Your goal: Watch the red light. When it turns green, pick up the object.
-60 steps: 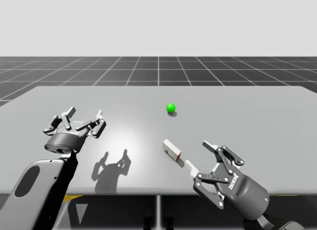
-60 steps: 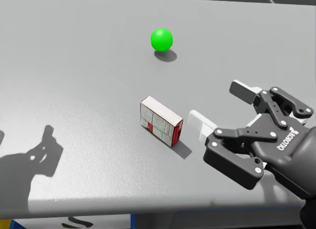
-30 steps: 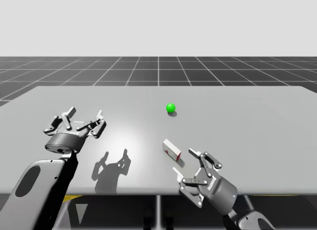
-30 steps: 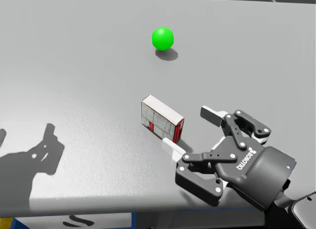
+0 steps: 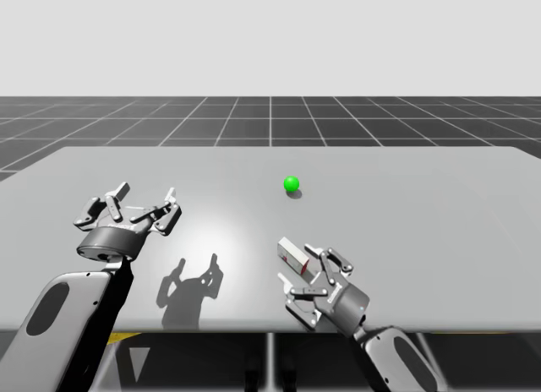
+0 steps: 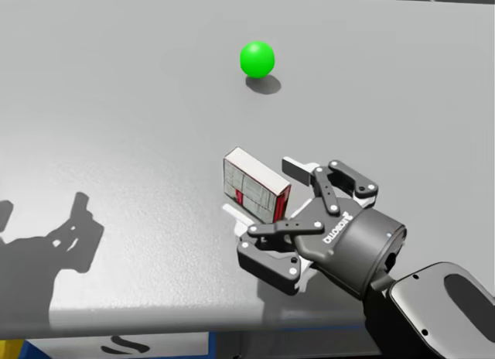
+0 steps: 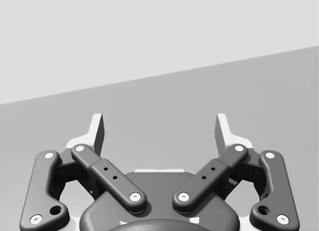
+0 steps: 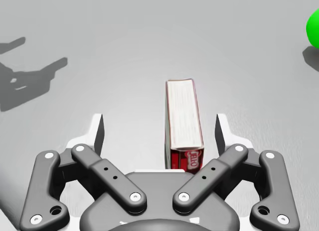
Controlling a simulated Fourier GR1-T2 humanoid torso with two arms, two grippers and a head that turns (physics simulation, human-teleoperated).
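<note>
Right claw [image 8: 160, 127] moved astride box [image 8: 183, 116], lengthwise ahead

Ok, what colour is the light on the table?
The light is green, clearest in the head view.

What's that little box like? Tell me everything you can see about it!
The box is small and flat and looks like cardboard. Its broad sides are whitish with red patches, and its end is red. It stands upright on a long thin edge on the grey table. It sits between the open fingers of my right gripper, with a gap on each side, so only the table touches it. The green ball lies farther off, apart from it.
</note>
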